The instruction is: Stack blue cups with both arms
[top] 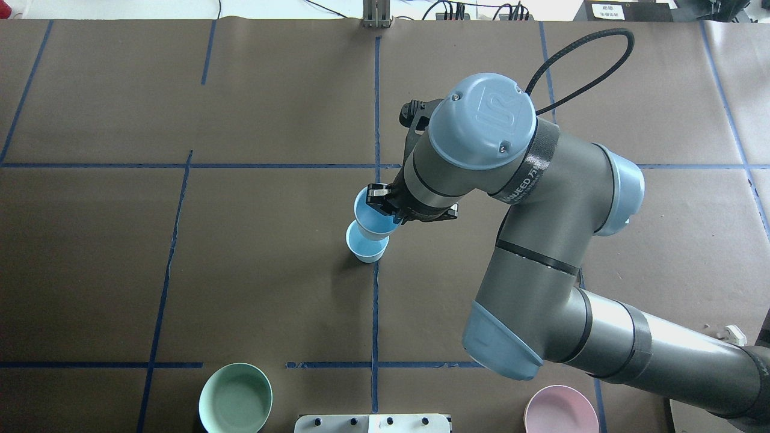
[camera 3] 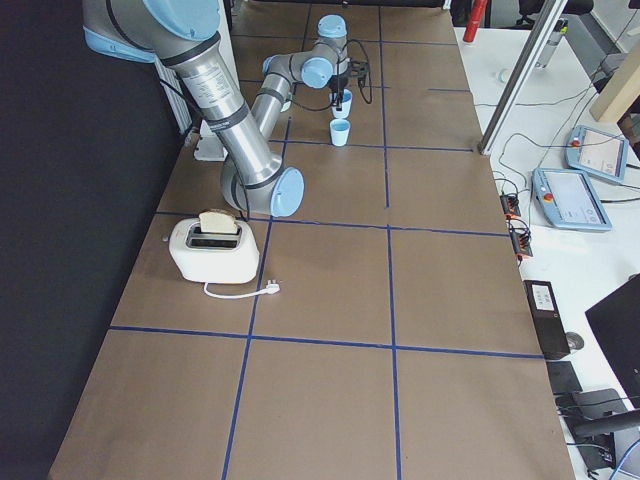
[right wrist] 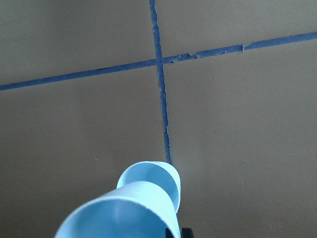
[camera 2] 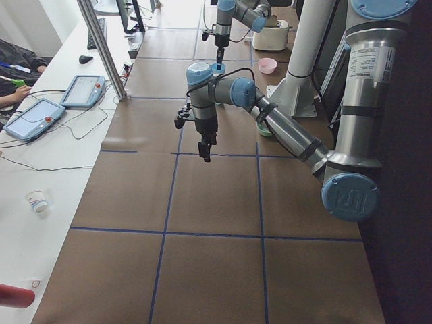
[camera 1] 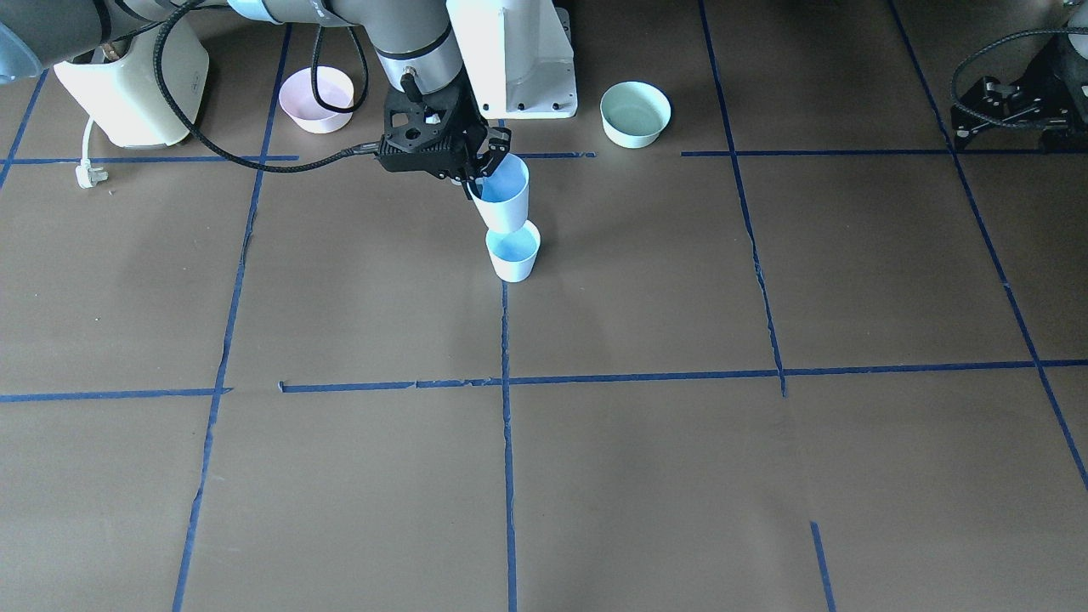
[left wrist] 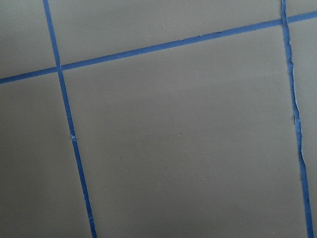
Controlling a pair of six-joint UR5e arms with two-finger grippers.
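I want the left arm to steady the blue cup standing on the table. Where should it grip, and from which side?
Probably its outer wall, coming in sideways from the robot's left. The standing cup is upright and tapered, and the right gripper holds the other blue cup by the rim above its mouth, so the top and right look crowded.

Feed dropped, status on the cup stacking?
Right gripper shut on held cup rim, above standing cup, not nested. Left gripper aside, wide open. Nothing between cups.
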